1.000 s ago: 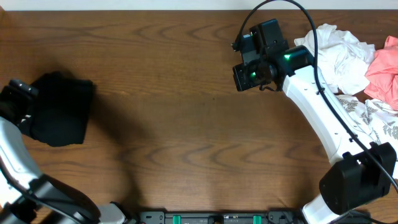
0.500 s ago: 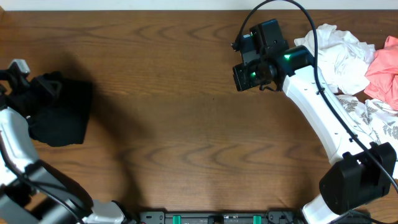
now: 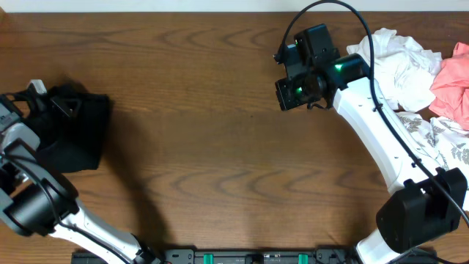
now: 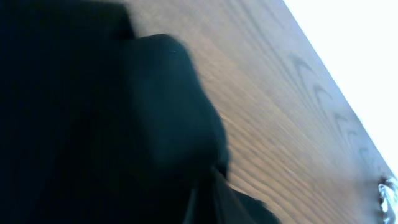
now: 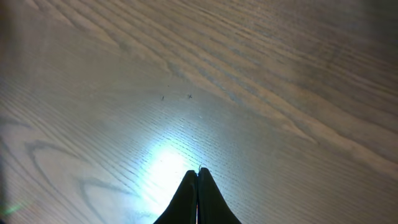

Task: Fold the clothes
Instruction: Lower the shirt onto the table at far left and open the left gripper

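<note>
A small black bundle of the clothes lies at the table's left edge; it fills the left wrist view as dark cloth. My left gripper is at its upper left corner. The dark fingers meet at the bottom of that view, shut on a raised fold of the black cloth. My right gripper hangs over bare wood at the upper middle, shut on nothing. More clothes are heaped at the right: white, coral-pink and leaf-print white.
The brown wooden table spans the view. The right arm's white links run from the lower right corner up to the gripper, next to the heap. The left arm's base stands at the lower left.
The left gripper has turned in towards the bundle's upper left corner and shut on its cloth, lifting a small fold. The right arm has not moved.
</note>
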You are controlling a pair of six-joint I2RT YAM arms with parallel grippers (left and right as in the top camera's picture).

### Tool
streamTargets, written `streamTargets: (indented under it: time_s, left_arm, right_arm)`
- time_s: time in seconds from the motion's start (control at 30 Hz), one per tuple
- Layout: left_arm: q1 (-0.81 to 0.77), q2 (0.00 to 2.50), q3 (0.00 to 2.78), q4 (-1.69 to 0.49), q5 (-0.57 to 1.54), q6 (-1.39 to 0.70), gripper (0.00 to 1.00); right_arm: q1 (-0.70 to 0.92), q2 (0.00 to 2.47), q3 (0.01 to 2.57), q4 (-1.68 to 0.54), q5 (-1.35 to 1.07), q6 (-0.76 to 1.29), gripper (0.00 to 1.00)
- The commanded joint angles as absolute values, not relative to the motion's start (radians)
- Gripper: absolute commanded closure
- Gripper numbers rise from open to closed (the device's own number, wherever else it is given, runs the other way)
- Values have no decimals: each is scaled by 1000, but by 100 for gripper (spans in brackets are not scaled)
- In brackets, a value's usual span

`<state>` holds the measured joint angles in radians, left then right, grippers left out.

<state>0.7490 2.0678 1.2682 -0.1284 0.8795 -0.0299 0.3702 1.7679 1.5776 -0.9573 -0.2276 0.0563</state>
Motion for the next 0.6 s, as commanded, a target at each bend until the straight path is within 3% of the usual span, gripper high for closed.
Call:
streamTargets:
  time_s: [0.0,0.17,0.23,0.43,0.57]
  left_arm:
    - [749,2171,1264,-80,909,-77,75]
    - [746,2269,1264,10,910,-233,53]
    - [742,2281,1264,29,923,-249,40]
    - [739,2274,1267,159,1090,-266,29]
    - [739,2257,1282,265,1191,-360,27]
  right_arm:
    - [361,1758,1583,-965,-224,44,98]
    - [361,1758,1583,-973,-224,49,99]
    - [361,1758,1583,-976,-224,49,98]
    - [361,1758,1583,-978,-224,48,98]
    - [361,1758,1583,-978,-224,48,98]
